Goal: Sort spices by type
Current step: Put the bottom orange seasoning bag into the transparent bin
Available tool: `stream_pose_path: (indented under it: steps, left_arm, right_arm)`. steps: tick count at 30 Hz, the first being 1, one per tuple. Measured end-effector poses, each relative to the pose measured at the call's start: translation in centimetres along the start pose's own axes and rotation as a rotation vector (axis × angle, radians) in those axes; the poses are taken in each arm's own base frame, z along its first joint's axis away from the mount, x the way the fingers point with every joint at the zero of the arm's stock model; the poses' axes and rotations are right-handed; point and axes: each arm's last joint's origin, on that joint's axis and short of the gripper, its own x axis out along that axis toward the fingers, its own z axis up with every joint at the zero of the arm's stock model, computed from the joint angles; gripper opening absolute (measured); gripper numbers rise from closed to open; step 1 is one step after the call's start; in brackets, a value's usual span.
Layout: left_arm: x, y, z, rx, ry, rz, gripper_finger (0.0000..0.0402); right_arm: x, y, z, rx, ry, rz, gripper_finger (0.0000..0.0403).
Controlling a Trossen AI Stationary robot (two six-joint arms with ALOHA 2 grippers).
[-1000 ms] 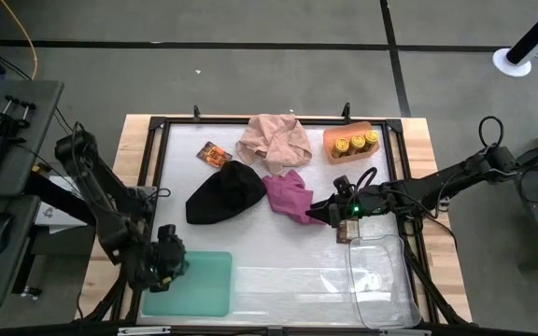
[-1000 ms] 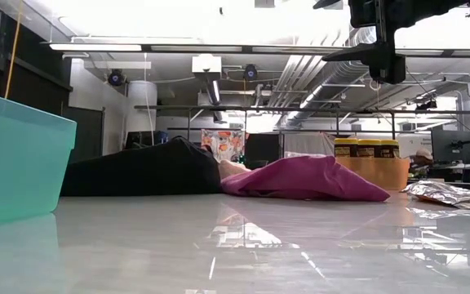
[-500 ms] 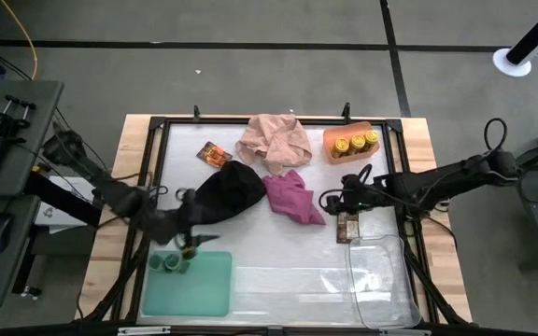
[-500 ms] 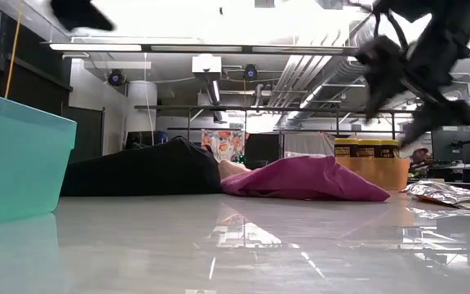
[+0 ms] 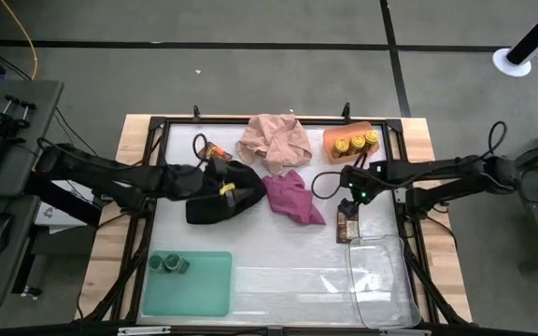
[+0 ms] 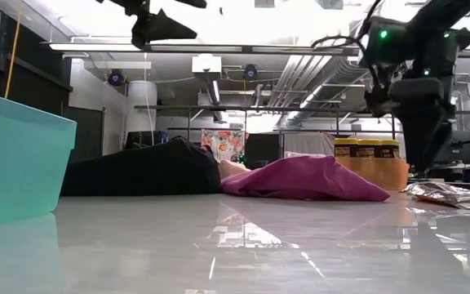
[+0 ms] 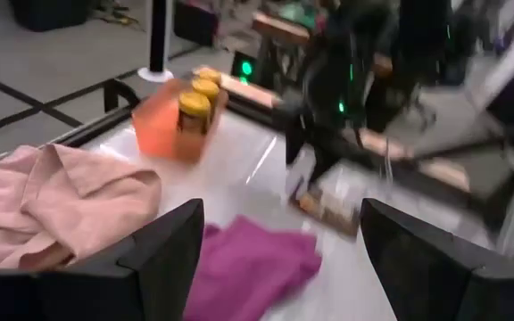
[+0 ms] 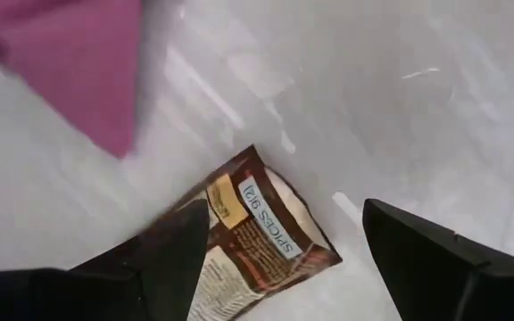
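The table's middle is crowded by the black cloth [image 5: 220, 194], magenta cloth [image 5: 292, 196] and pink cloth [image 5: 274, 140]; the brown packet [image 5: 347, 225] lies just beside the clear tray [image 5: 381, 280]. Bare tabletop between the green tray [image 5: 199, 289] and that clear tray leaves open passage.

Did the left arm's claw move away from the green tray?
Yes. The left gripper was over the green tray a second ago; now it hangs over the black cloth, farther up the table.

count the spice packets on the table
2. One packet lies at the far left, by the pink cloth; the other packet lies under the right gripper, near the clear tray. The cloths may hide more.
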Motion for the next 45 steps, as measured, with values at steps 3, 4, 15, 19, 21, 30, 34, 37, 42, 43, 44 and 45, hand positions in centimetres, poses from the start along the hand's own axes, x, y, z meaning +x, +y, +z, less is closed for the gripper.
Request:
stream_pose_path:
  steps: [3,4,15,19,21,30,34,37,42,43,44,45]
  left_arm:
    - [0.3,0.3,0.6,-0.067,-0.052,0.008,0.0287]
    - [0.3,0.4,0.8,-0.08,-0.071,0.007,0.0287]
    - [0.7,1.5,1.8,-0.113,-0.156,0.081,0.0287]
    - [0.8,1.9,2.0,-0.05,-0.158,0.1,0.0287]
    - [0.7,2.2,2.2,-0.02,-0.165,0.113,0.0287]
    - [0.8,4.2,3.1,0.025,-0.149,0.083,0.0287]
    - [1.0,4.9,3.1,0.032,-0.125,0.056,0.0287]
    - [1.1,5.2,3.2,0.032,-0.109,0.01,0.0287]
    - [1.2,5.7,3.3,0.029,-0.107,0.004,0.0287]
    - [1.2,5.8,3.4,0.028,-0.107,0.008,0.0287]
    - [1.2,5.8,3.4,0.027,-0.108,0.011,0.0287]
    - [1.2,5.9,3.4,0.026,-0.109,0.014,0.0287]
  right_arm:
    - [1.0,-0.1,0.3,-0.101,0.07,0.004,0.0291]
    - [1.4,-0.2,0.3,-0.132,0.097,0.005,0.0291]
    - [3.3,-0.2,0.6,-0.199,0.198,0.001,0.0202]
    - [2.8,-0.2,0.6,-0.168,0.195,-0.002,0.0088]
    - [1.7,0.1,0.9,-0.153,0.191,-0.006,0.0028]
    - [-10.4,3.5,2.9,-0.137,-0.061,0.027,0.0008]
    - [-15.8,5.6,1.7,-0.159,-0.163,0.178,0.001]
    - [-18.0,6.7,-0.2,-0.147,-0.137,0.238,0.0005]
    - [-17.9,8.1,-4.2,-0.157,0.156,0.253,0.0004]
    - [-17.7,8.4,-5.0,-0.168,0.21,0.266,0.0005]
    - [-17.3,8.8,-5.6,-0.178,0.258,0.279,0.0005]
    - [-16.8,9.2,-6.2,-0.187,0.296,0.295,0.0004]
